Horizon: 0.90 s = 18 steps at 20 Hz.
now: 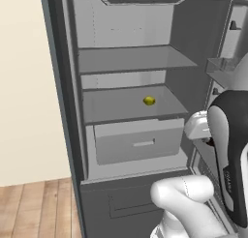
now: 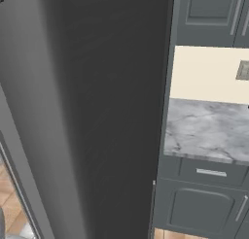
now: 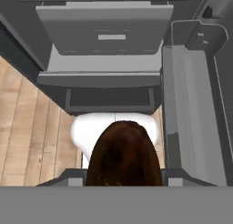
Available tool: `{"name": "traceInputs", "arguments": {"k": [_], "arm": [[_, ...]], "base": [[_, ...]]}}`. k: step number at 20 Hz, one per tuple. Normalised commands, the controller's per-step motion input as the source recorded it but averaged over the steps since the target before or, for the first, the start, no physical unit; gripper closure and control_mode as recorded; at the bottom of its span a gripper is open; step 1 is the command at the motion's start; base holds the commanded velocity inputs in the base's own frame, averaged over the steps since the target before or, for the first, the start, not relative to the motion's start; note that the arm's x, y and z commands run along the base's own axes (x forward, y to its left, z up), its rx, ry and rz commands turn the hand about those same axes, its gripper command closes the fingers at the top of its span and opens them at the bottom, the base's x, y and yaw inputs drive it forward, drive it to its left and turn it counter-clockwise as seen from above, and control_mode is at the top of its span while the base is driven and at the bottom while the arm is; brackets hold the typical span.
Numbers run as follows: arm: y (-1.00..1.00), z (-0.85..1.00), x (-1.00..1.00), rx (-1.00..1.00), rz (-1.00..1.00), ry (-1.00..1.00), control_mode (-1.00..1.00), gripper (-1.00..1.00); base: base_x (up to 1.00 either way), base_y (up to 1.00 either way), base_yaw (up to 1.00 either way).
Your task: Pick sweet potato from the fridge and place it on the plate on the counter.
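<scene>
My gripper (image 3: 124, 184) is shut tight on the dark red-brown oval sweet potato (image 3: 124, 155), outside the tall dark grey fridge (image 1: 72, 135), low by its pale drawer (image 3: 104, 29). Pick's done, I think. Next: turn w/ it to the grey-white marbled worktop (image 2: 206, 128) & find the plate.

A small yellow fruit (image 1: 149, 100) sits alone a little right of the centre of the open fridge's (image 1: 68, 111) middle shelf (image 1: 121, 106), above a pale closed drawer (image 1: 138, 141).
</scene>
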Motion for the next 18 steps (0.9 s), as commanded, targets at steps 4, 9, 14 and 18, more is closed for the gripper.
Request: {"name": "traceInputs", "arguments": {"k": [4, 9, 14, 18], "arm": [[0.00, 0.00, 0.00, 0.00, 0.00, 0.00, 1.00, 1.00], [0.00, 0.00, 0.00, 0.00, 0.00, 0.00, 1.00, 1.00], [0.00, 0.00, 0.00, 0.00, 0.00, 0.00, 1.00, 1.00], [0.00, 0.00, 0.00, 0.00, 0.00, 0.00, 1.00, 1.00]], "base": [[-0.14, 0.47, 0.35], [0.03, 0.63, 0.62], [0.01, 0.38, 0.85], [0.02, 0.25, 0.88]]}}
